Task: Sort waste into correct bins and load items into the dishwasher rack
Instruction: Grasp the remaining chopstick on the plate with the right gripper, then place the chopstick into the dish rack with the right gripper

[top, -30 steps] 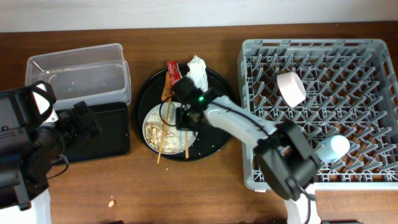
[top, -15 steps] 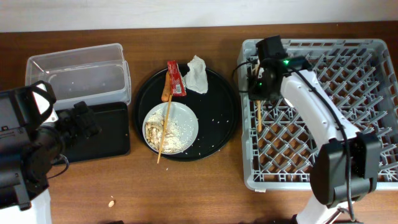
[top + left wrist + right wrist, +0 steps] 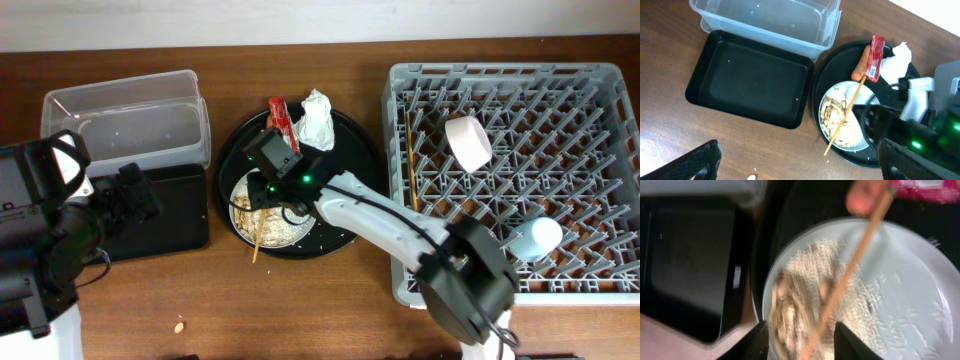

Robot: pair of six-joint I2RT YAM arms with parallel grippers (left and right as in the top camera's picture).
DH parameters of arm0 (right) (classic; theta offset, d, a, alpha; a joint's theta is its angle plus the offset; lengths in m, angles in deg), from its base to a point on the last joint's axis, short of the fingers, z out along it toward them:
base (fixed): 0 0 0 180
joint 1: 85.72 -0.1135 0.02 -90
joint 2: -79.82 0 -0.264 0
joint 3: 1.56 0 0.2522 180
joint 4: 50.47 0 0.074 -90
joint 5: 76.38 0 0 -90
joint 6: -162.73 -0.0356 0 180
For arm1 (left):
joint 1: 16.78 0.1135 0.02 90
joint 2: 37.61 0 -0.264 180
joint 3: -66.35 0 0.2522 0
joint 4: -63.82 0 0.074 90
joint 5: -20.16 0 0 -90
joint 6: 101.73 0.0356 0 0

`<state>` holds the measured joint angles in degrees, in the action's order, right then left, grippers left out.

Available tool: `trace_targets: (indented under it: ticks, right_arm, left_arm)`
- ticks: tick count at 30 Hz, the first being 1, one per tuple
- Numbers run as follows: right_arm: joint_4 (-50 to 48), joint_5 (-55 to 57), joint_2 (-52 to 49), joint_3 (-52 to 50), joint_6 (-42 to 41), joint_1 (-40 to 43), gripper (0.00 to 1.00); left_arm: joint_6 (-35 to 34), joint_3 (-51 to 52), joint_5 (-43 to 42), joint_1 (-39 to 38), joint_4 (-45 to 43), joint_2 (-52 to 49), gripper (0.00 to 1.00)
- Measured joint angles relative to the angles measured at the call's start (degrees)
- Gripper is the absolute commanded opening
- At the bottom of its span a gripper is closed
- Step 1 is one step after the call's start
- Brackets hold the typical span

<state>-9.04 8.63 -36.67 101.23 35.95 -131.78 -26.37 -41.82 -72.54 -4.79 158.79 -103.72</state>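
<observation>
Right gripper (image 3: 802,342): my two fingers (image 3: 757,342) stand apart, one on each side of the first chopstick (image 3: 850,270), with a gap on either side. This chopstick lies slantwise across the white plate (image 3: 920,295), on top of the beige food scraps (image 3: 790,300). Its far end reaches the orange sausage piece (image 3: 865,197).

Count on the round black tray (image 3: 355,170):
- one plate
- one chopstick
- one sausage piece
- one red snack wrapper (image 3: 281,114), just beside the sausage piece
- one crumpled white tissue (image 3: 316,119), just beside the wrapper at the tray's far edge

Count in the dishwasher rack (image 3: 500,72), on my right of the round tray:
- one second chopstick (image 3: 412,160), lying along the rack's left side
- one white bowl (image 3: 468,142), tilted among the pegs
- one light-blue cup (image 3: 533,238), nearer to me than the bowl

Left gripper (image 3: 800,165): my two fingers are spread wide and hold nothing. They hover high above the black rectangular tray (image 3: 750,85).

Bins: two. The clear tub (image 3: 765,20) sits against the far side of the black rectangular tray. Both are on my left of the round tray.

One loose crumb (image 3: 179,326) lies on the wooden table (image 3: 300,310), near my left arm.
</observation>
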Motion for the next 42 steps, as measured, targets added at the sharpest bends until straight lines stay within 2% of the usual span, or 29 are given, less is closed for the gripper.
trace_targets:
  ticks: [3, 4, 6, 13, 15, 16, 18, 22, 27, 29, 32, 34, 37, 38, 39, 42]
  right_arm:
    - [-3.17, 1.51, -5.27, -0.02, -0.92, 0.52, 0.4]
    - [-3.78, 1.53, -6.36, -0.02, -0.94, 0.9, 0.33]
    - [-4.11, 1.55, -7.19, -0.02, -1.18, 1.25, 0.25]
    - [-3.87, 2.62, -7.89, -0.02, -1.6, 1.31, 0.24]
    - [-3.52, 2.6, -9.09, -0.02, -1.51, 1.31, 0.08]
    - [-3.39, 2.58, -9.16, -0.02, -1.68, 1.31, 0.04]
    - [-2.54, 2.38, -9.14, 0.0, -1.86, 1.73, 0.04]
    - [1.73, 1.97, -5.66, 0.02, 1.11, 5.31, 0.04]
    - [11.17, 6.56, 9.55, 0.09, 9.57, 6.62, 0.04]
    - [14.27, 9.42, 14.91, 0.09, 10.8, 10.16, 0.04]
    - [21.7, 12.81, 19.69, 0.59, 13.07, 25.07, 0.04]
    - [25.53, 11.93, 17.97, 0.44, 17.07, 32.35, 0.04]
    - [26.77, 9.29, 13.35, 0.33, 22.34, 33.99, 0.04]
    - [26.82, 8.61, 11.61, 0.11, 23.65, 33.57, 0.48]
    - [26.86, 8.17, 10.32, -0.11, 24.79, 32.92, 0.64]
    - [26.99, 7.45, 10.36, -0.13, 26.21, 31.04, 0.71]
  left_arm:
    - [0.0, 0.0, 0.0, 0.0, 0.0, 0.0, 0.99]
    - [0.0, 0.0, 0.0, 0.0, 0.0, 0.0, 0.99]
    - [0.02, 0.0, 0.0, 0.0, 0.0, 0.0, 0.99]
    - [0.0, 0.0, 0.0, 0.0, 0.0, 0.0, 0.99]
    - [0.02, 0.0, 0.0, 0.0, 0.0, 0.0, 0.99]
    - [0.02, 0.0, 0.0, 0.0, 0.0, 0.0, 0.99]
    - [0.02, 0.0, 0.0, 0.0, 0.0, 0.0, 0.99]
    - [0.02, 0.0, 0.0, 0.0, 0.0, 0.0, 0.99]
    - [0.02, 0.0, 0.0, 0.0, -0.02, 0.0, 0.99]
    - [0.02, 0.0, -0.02, 0.0, 0.04, 0.0, 0.99]
    - [0.02, 0.0, 0.0, 0.0, 0.0, 0.0, 0.99]
    - [0.02, 0.0, 0.0, 0.0, 0.02, 0.0, 0.99]
    - [0.0, 0.0, 0.0, 0.0, 0.0, 0.0, 0.99]
    - [0.02, 0.0, 0.0, 0.0, 0.0, 0.0, 0.99]
    - [0.02, 0.0, 0.0, 0.0, 0.0, 0.0, 0.99]
    - [0.02, 0.0, 0.0, 0.0, 0.0, 0.0, 0.99]
